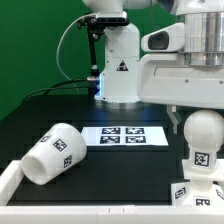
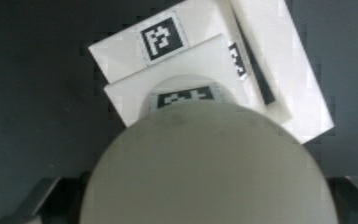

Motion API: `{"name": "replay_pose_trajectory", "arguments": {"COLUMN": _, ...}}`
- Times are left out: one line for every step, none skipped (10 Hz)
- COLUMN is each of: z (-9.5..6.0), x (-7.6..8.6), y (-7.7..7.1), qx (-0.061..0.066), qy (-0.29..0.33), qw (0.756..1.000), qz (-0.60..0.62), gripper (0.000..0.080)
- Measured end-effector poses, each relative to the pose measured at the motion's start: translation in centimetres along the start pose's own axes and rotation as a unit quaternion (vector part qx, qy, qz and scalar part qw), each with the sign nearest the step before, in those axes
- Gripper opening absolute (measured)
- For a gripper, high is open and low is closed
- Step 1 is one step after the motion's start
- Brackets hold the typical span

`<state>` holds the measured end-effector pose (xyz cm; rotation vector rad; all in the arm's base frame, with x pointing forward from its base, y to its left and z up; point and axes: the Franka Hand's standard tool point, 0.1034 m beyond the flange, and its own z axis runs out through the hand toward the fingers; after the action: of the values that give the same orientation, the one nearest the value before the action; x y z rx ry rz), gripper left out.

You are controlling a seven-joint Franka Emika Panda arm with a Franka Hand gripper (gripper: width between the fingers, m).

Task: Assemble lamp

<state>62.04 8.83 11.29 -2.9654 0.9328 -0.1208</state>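
Observation:
The round-headed white bulb (image 1: 203, 138) stands upright at the exterior view's lower right, its tagged stem directly over the angular white base (image 1: 190, 192). I cannot tell whether the stem sits in the base. My gripper (image 1: 197, 113) reaches down from the arm above and is shut on the bulb's head. In the wrist view the bulb (image 2: 202, 160) fills the foreground with a dark finger at each side of it, my gripper (image 2: 197, 200) closed around it, and the tagged base (image 2: 265, 80) lies beyond. The tapered shade (image 1: 55, 152) lies on its side at the lower left.
The marker board (image 1: 124, 134) lies flat on the black table in the middle. The white robot pedestal (image 1: 120, 75) with a triangle sticker stands behind it. A white rim (image 1: 12, 185) borders the table's front left edge.

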Motion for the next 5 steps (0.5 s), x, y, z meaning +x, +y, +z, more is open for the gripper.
{"name": "replay_pose_trajectory", "arguments": {"z": -0.01, "x": 0.0, "y": 0.05, "qx": -0.001, "qy": -0.001, "qw": 1.0, "qz": 0.008, "gripper": 0.0576}}
{"name": "replay_pose_trajectory", "arguments": {"z": -0.01, "x": 0.0, "y": 0.04, "qx": -0.001, "qy": -0.001, "qw": 1.0, "qz": 0.007, "gripper": 0.0578}}
{"name": "replay_pose_trajectory", "arguments": {"z": 0.01, "x": -0.01, "y": 0.04, "qx": -0.001, "qy": -0.001, "qw": 1.0, "qz": 0.007, "gripper": 0.0578}}
{"name": "replay_pose_trajectory", "arguments": {"z": -0.08, "x": 0.03, "y": 0.01, "qx": 0.0, "qy": -0.001, "qw": 1.0, "qz": 0.007, "gripper": 0.0684}}
{"name": "replay_pose_trajectory", "arguments": {"z": -0.8, "x": 0.3, "y": -0.18, "qx": 0.006, "qy": 0.002, "qw": 1.0, "qz": 0.006, "gripper": 0.0684}}
